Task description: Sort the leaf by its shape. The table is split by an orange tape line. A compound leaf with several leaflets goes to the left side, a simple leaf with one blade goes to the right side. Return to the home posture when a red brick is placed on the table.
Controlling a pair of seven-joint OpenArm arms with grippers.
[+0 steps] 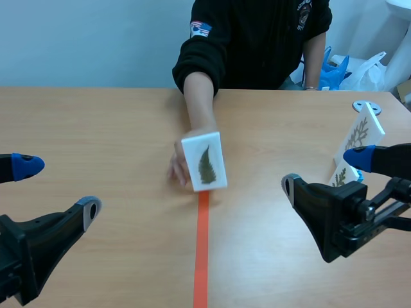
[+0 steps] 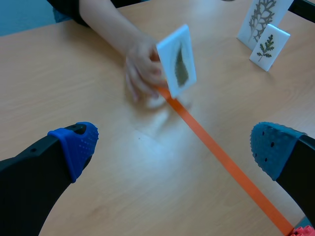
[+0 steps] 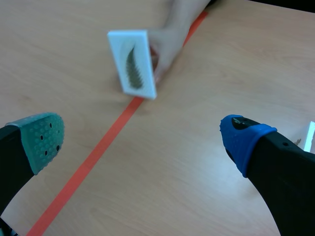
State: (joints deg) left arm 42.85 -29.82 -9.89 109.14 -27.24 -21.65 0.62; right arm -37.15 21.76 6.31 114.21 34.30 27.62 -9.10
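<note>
Splitting wooden table [image 1: 96, 128], orange tape line [image 1: 201, 256]; pale blue wall [image 1: 83, 38] behind

Metal disc [image 1: 367, 106], plastic bags [image 1: 367, 69]

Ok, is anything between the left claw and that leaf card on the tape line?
Nothing lies on the table between the left claw and the leaf card. A person's hand holds the card upright from behind, though, so a grasp now could meet it.
</note>
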